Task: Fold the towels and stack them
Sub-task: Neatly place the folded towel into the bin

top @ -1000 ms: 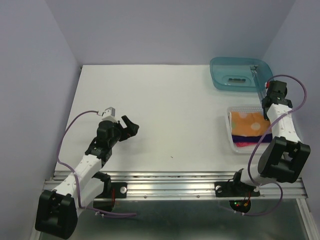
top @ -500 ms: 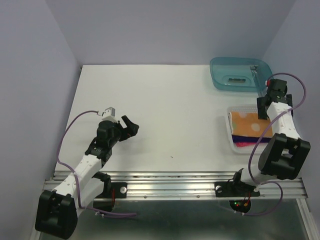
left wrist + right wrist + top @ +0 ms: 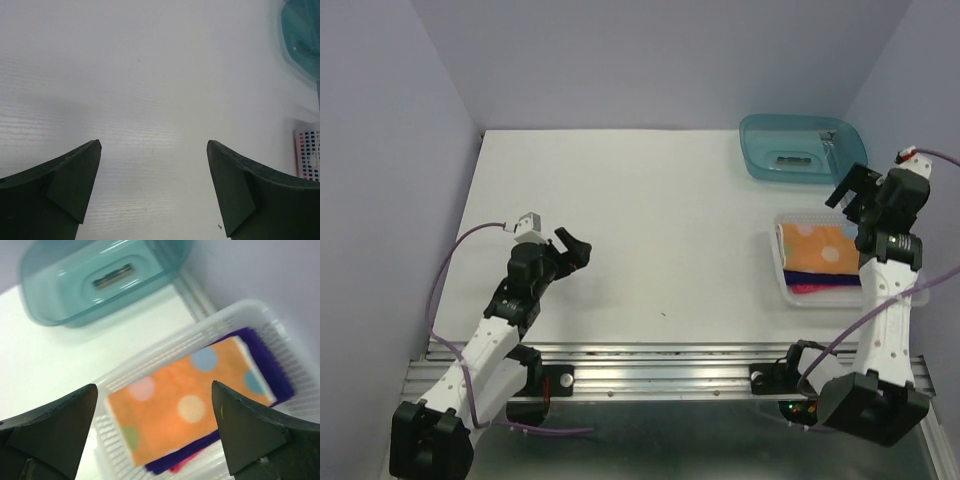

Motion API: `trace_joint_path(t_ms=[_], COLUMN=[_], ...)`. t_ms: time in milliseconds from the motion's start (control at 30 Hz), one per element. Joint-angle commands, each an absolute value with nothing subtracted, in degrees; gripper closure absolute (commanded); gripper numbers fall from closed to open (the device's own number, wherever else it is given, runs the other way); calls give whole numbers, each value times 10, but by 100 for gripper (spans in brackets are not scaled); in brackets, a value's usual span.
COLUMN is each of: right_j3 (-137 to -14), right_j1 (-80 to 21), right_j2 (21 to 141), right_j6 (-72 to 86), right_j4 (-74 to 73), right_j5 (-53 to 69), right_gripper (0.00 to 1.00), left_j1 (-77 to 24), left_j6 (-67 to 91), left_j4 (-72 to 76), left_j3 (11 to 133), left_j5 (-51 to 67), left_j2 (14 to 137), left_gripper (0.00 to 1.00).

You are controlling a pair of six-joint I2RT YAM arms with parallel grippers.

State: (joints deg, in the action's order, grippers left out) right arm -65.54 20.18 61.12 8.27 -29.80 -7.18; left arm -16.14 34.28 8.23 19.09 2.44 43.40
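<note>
Lying stacked straight beneath the right claw (image 3: pixel 153 389), framed between its 2 fingers: 3 folded towels. Orange dotted towel (image 3: pixel 190 405) on top, flat and square. Purple towel (image 3: pixel 274 371) under it, showing past its edges. Pink-red towel (image 3: pixel 183 465) lowest, only a sliver visible. All 3 inside a white slotted basket (image 3: pixel 150 362), below the claw and clear of its fingers.

Judged soft, light and limp: apt to sag and fall out of fold if pinched at 1 corner, yet nothing fragile or slippery. Best taken at a folded edge, through every layer at once, with the pile lifted level. Probably better left alone, going by how neatly stacked.

Right claw spread wide, holding nothing, poised above the basket. Ahead of its fingertips, a teal tub (image 3: pixel 105 280) on the desk (image 3: pixel 650 220), near the basket. Well off to that claw's left, left claw (image 3: pixel 154 146) likewise gaping and empty-handed over the white desk.
</note>
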Motion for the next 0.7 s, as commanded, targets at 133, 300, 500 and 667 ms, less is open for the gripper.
trace_joint_path(t_ms=[133, 300, 500, 667], right_j3=[-476, -465, -452, -453], right_j1=[205, 205, 205, 205], right_j2=[466, 420, 374, 364], right_j6=[278, 262, 219, 205], right_j4=[-201, -207, -210, -219], right_j5=[58, 71, 74, 80], right_gripper=[0, 0, 0, 0], left_j1=[-164, -164, -164, -164], left_j6=[366, 385, 387, 395], left_j4=[46, 2, -24, -32], left_j3=[278, 304, 321, 318], left_j5=[-60, -111, -121, -122], left_j2=[363, 353, 353, 331], left_gripper=[1, 1, 1, 1])
